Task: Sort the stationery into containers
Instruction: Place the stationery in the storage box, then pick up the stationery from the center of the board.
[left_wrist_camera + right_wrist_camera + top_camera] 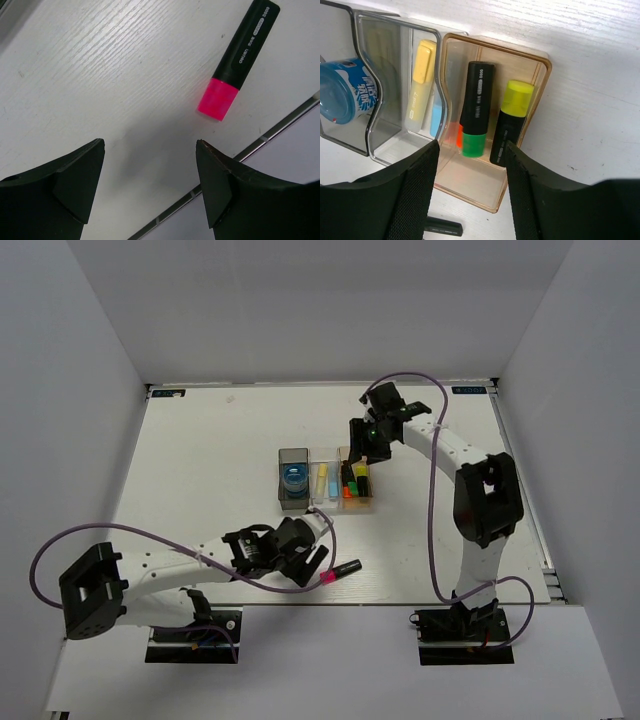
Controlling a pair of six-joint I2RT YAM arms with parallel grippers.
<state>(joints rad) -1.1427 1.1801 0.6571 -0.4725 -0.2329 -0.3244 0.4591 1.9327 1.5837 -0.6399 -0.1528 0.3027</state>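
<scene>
Left gripper (150, 150), jaws spread and empty, short of the pink-capped highlighter (239, 57) lying near the bench (90, 70) edge; best to advance, turn across its barrel, then close mid-body.

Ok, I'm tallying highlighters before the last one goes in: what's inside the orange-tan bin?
A green-capped highlighter, a yellow-capped highlighter, and an orange cap beside the green one; the rest of that third piece is covered.
</scene>
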